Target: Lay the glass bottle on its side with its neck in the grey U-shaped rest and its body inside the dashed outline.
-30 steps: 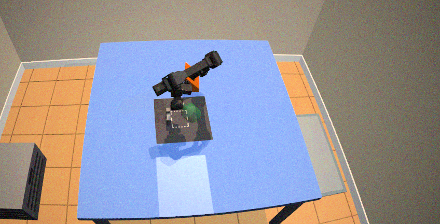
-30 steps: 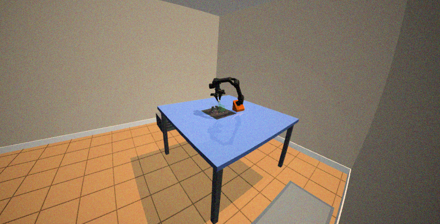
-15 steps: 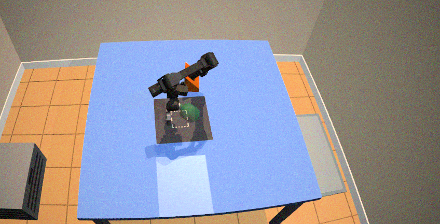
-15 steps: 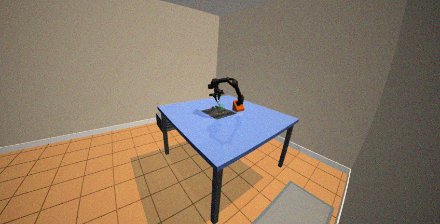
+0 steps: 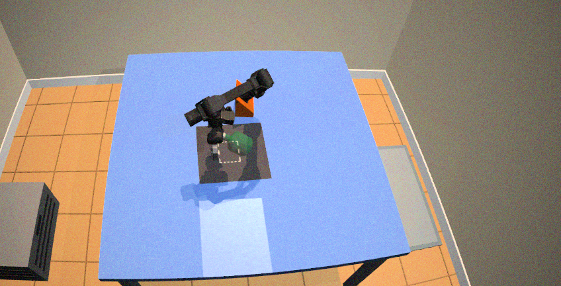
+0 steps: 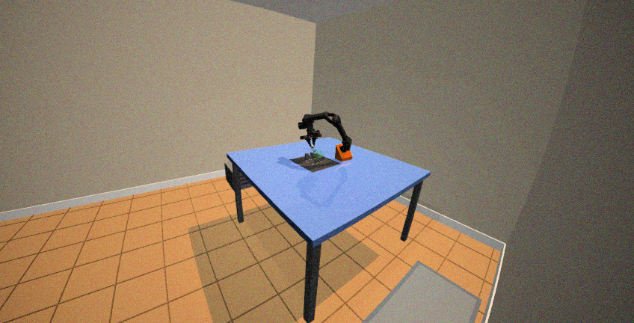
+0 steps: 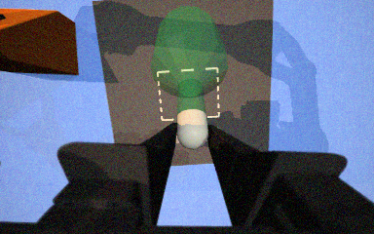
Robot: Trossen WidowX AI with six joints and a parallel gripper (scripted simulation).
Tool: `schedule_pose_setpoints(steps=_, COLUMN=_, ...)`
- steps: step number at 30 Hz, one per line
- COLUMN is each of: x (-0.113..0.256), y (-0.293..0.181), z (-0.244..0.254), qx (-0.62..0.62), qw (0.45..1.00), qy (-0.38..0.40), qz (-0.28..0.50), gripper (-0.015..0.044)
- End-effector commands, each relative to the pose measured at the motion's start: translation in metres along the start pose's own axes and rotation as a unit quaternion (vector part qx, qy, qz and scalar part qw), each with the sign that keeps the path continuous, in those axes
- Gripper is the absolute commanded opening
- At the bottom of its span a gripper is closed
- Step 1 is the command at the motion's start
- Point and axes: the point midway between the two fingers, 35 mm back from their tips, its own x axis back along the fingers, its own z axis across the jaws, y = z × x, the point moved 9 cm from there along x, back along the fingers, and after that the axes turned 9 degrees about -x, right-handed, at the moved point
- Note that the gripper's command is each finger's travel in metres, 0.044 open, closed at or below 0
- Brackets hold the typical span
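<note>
- One rest [image 5: 214,149] [image 6: 307,155], grey, on the dark mat [image 5: 265,173] [image 6: 312,169] [image 7: 140,107], at 9 o'clock of the dashed outline [image 5: 229,161] [image 6: 314,164] [image 7: 218,93] in the top view; partly behind the gripper [image 5: 222,136] [image 6: 312,143] [image 7: 192,133] there.
- In the top view, bottle [image 5: 241,143] [image 6: 317,153] [image 7: 190,54] over the mat, partly across the outline at 2 o'clock; body mostly past the outline, neck towards 10 o'clock, apart from the rest.
- Orange block [image 5: 245,110] [image 6: 343,153] [image 7: 33,46] near the mat, towards 12 o'clock from above, below part of the arm [image 5: 238,92] [image 6: 327,116].
- Blue table [image 5: 315,165] [image 6: 356,186] [image 7: 18,117] under the mat; grey cabinet [image 5: 17,224] [image 6: 229,178] well away, at 8 o'clock from above.
- Fingers clamped on the bottle's neck.
- Green, see-through and tilted, with a pale top; contact between base and mat impossible to tell.
</note>
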Motion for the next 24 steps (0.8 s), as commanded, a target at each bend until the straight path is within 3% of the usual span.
schedule_pose_setpoints(steps=1, x=-0.003, y=-0.006, z=-0.004, qx=0.002, qw=1.000, qy=-0.002, qz=0.001, gripper=0.0114)
schedule_pose_setpoints(steps=24, x=-0.016, y=-0.032, z=-0.014, qx=-0.004, qw=1.000, qy=0.006, qz=-0.003, gripper=0.0114)
